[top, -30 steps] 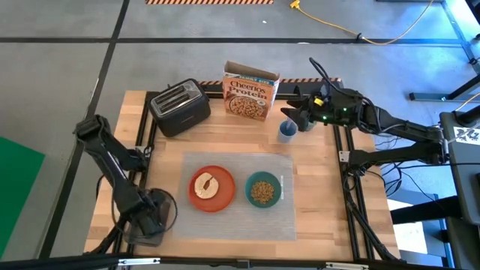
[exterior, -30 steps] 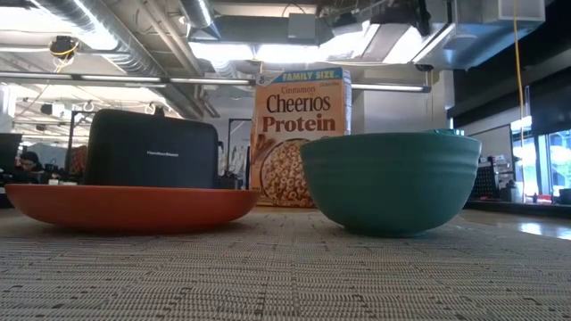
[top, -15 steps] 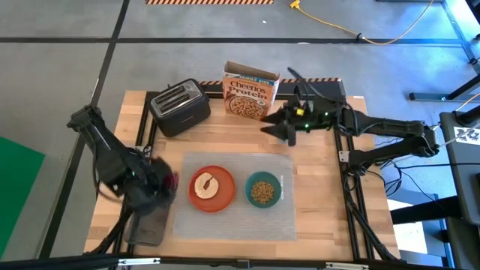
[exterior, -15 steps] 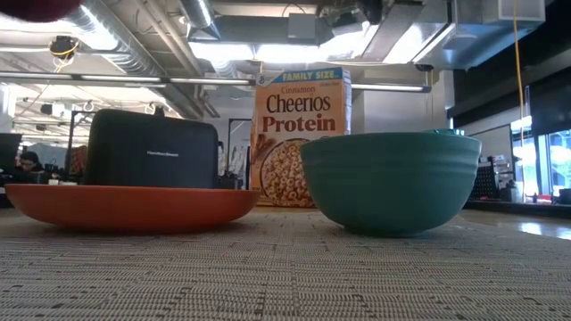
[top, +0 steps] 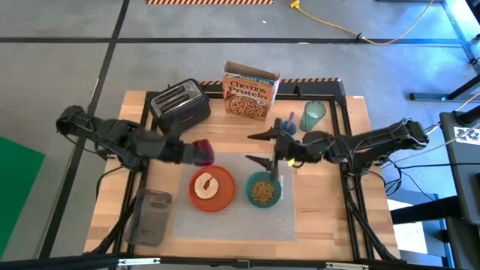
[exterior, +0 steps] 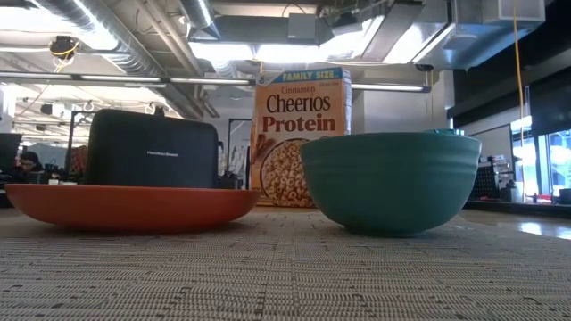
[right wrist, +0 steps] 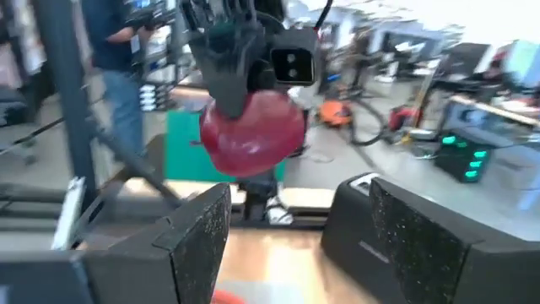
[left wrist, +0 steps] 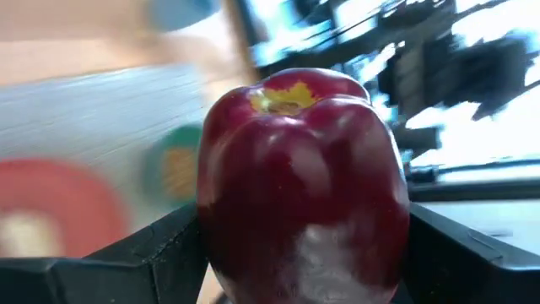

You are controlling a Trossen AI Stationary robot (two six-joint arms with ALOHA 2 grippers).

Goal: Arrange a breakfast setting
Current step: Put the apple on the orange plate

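My left gripper (top: 196, 152) is shut on a red apple (left wrist: 304, 186), above the pale placemat's (top: 225, 225) far left corner and just beyond the orange plate (top: 225, 202). A bagel half (top: 204, 185) lies on the plate. The teal bowl (top: 247, 196) holding cereal stands to its right. My right gripper (top: 250, 148) is open and empty, above the mat just beyond the bowl, facing the apple (right wrist: 253, 131). The green tumbler (top: 313, 115) stands at the far right. A thin grey bar (top: 274, 168) shows over the bowl's far rim; I cannot tell whether it is the spoon. My left gripper pinches the apple's two opposite sides (left wrist: 211, 245) between its two fingers (left wrist: 160, 253). The apple's stem hollow (left wrist: 283, 97) points away from the gripper. The fingers come slanting down from the table's left. The apple is lifted clear of the table.
A black toaster (top: 180, 107) and a cereal box (top: 250, 94) stand along the far edge, and a small blue cup (top: 288, 126) stands by the right arm. A dark grey rectangular tray (top: 150, 217) lies at the near left. The low view shows the plate (exterior: 134, 205) and the bowl (exterior: 393, 178).
My left gripper has risen from the tray at the near left with the apple. It has carried it toward the far edge and the right, to just beyond the plate. My right gripper has gone from the blue cup toward the left and near edges, to just beyond the bowl, uncovering the tumbler.
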